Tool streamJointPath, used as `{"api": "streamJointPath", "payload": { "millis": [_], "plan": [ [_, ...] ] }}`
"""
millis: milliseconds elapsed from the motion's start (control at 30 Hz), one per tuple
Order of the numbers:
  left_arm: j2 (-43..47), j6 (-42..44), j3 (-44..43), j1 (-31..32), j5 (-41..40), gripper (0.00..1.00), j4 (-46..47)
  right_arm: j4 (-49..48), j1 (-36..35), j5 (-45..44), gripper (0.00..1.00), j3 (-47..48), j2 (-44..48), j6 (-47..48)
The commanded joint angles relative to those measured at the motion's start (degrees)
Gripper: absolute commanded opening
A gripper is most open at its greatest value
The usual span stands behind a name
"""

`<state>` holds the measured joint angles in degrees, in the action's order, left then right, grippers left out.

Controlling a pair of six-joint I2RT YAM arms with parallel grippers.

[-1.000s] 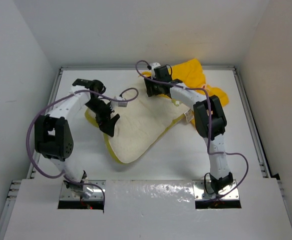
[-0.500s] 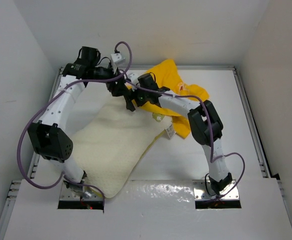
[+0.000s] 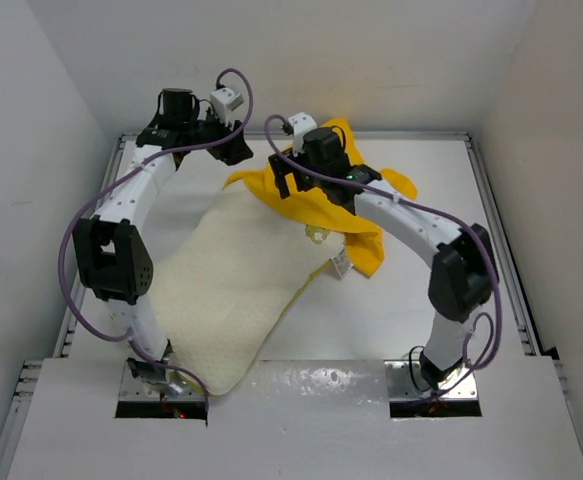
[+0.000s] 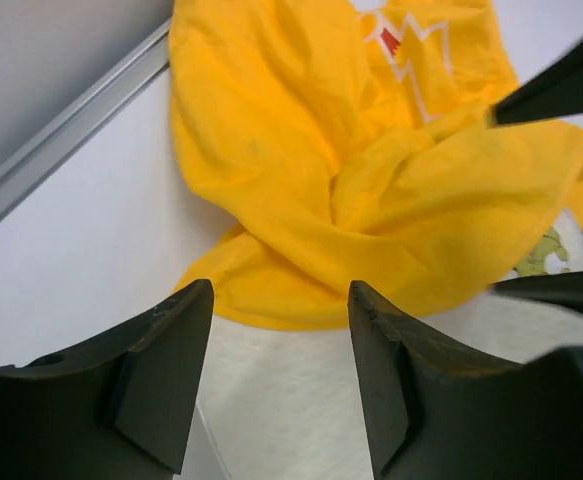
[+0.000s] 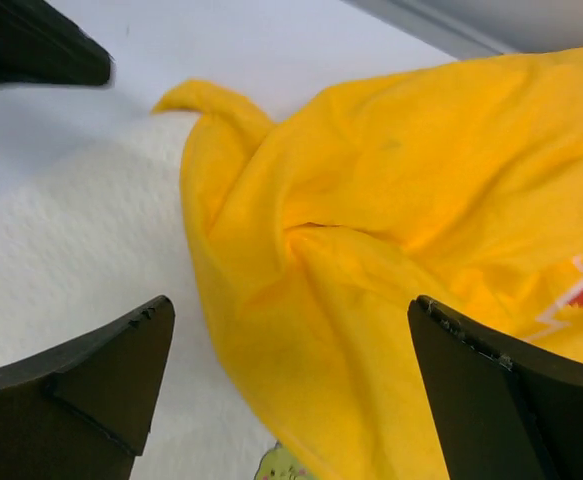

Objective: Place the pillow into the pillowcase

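1. The pillow (image 3: 236,300) lies flat on the table (image 3: 411,300), running from the left base at 7 o'clock up toward the centre. As far as can be seen, none of it is inside the pillowcase (image 3: 306,205).
2. The pillowcase sits bunched at 12 to 1 o'clock, with its near folds draped over the pillow's far end. That placing would suit pulling its mouth over that end.
3. The left jaws hover at 11 o'clock, just beside the fabric's left corner, parted and holding nothing. They look placed to take that corner.
4. The right jaws hang over the crumpled middle, spread wide. The fabric is below them and not pinched.
5. The opening cannot be seen among the folds, and that tangle looks like the main obstacle. The right arm (image 3: 411,215) crosses above the cloth. A white tag (image 3: 341,265) shows at the pillow's right edge.
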<state>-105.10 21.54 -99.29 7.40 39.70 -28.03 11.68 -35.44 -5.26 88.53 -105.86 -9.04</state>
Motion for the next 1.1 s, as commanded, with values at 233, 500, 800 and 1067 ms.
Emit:
{"api": "streamJointPath", "payload": {
  "millis": [233, 500, 800, 1067],
  "plan": [
    [-18.0, -0.9, -9.6, 0.1, -9.8, 0.75, -3.0, 0.1, -0.1, -10.3, 0.94, -21.8, 21.0, -17.1],
    [-20.3, -1.2, -7.7, 0.1, -10.0, 0.82, -0.3, -5.5, -5.0, -7.1, 0.8, -42.5, 30.8, -33.5],
    [-20.3, -3.0, -2.5, 0.0, -9.5, 0.45, 1.5, -11.3, -4.3, -5.3, 0.94, -43.6, 24.3, -36.6],
    [-17.7, -1.6, -0.4, -0.5, -7.4, 0.0, -1.6, -16.3, 2.3, 0.7, 0.47, -39.5, 13.6, -38.4]
  ]
}}
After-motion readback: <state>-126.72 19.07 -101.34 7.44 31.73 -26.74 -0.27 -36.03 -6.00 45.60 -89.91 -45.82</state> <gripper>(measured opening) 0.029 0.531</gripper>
